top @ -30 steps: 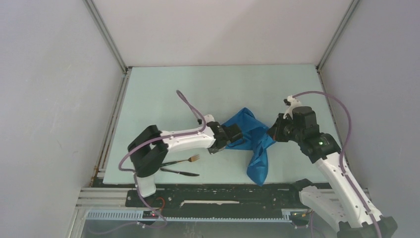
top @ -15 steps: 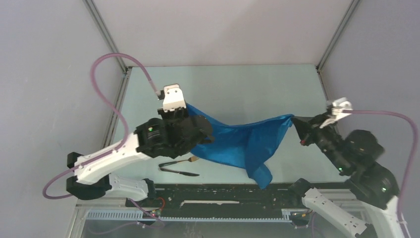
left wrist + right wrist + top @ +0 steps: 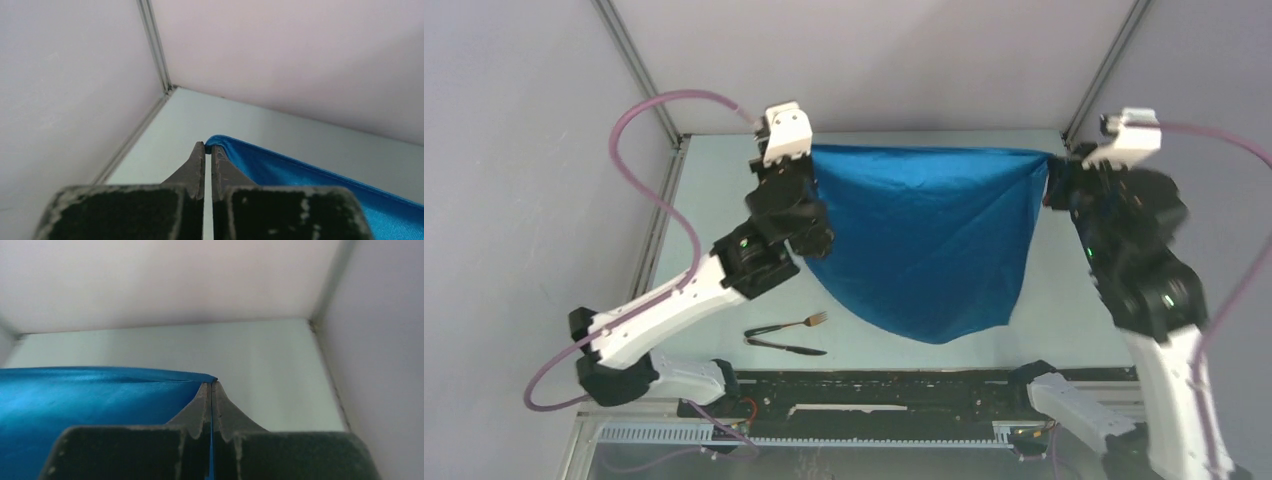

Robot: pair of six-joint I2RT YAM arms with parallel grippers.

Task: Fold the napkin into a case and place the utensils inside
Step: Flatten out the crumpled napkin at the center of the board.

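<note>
The bright blue napkin (image 3: 924, 235) hangs spread out in the air between both arms, its top edge stretched taut and its lower part sagging toward the table's front. My left gripper (image 3: 809, 150) is shut on the napkin's upper left corner (image 3: 216, 142); its tips (image 3: 208, 146) pinch the cloth. At the upper right corner (image 3: 200, 376), my right gripper (image 3: 1049, 160) is shut on the cloth, which shows between its tips (image 3: 212, 385). The fork (image 3: 799, 323) and the dark knife (image 3: 789, 347) lie on the table near the front left, apart from both grippers.
The pale green table (image 3: 724, 210) is boxed in by white walls at the left, back and right, with metal corner posts (image 3: 639, 70). A black rail (image 3: 874, 385) runs along the front edge. Purple cables (image 3: 649, 160) loop off both wrists.
Both arms have risen and swung apart toward the back corners, pulling the crumpled napkin off the table and stretching it into a wide hanging sheet. The fork and knife stay put.
</note>
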